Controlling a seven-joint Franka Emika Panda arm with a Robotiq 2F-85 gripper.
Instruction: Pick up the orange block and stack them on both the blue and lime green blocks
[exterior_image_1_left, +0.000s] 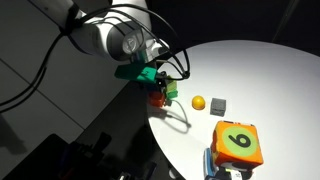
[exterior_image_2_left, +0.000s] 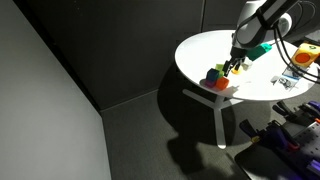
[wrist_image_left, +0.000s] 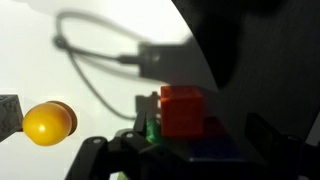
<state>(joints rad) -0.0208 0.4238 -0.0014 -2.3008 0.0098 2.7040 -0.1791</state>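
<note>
The orange block (wrist_image_left: 182, 108) rests beside the lime green block (wrist_image_left: 151, 126) and the blue block (wrist_image_left: 215, 150). In the wrist view it sits next to both of them. The blocks stand close to the edge of the white round table (exterior_image_1_left: 260, 80), on the side where the arm reaches in. The tool (exterior_image_1_left: 158, 88) hangs directly above the blocks. Its fingers (wrist_image_left: 108, 160) are released and spread above the orange block, apart from its faces. A yellow ball (exterior_image_1_left: 198, 102) lies further in from the edge, with a small grey block (exterior_image_1_left: 218, 103) just beside it. A large orange and green cube (exterior_image_1_left: 238, 143) marked with a number sits well apart, near another part of the edge.
</note>
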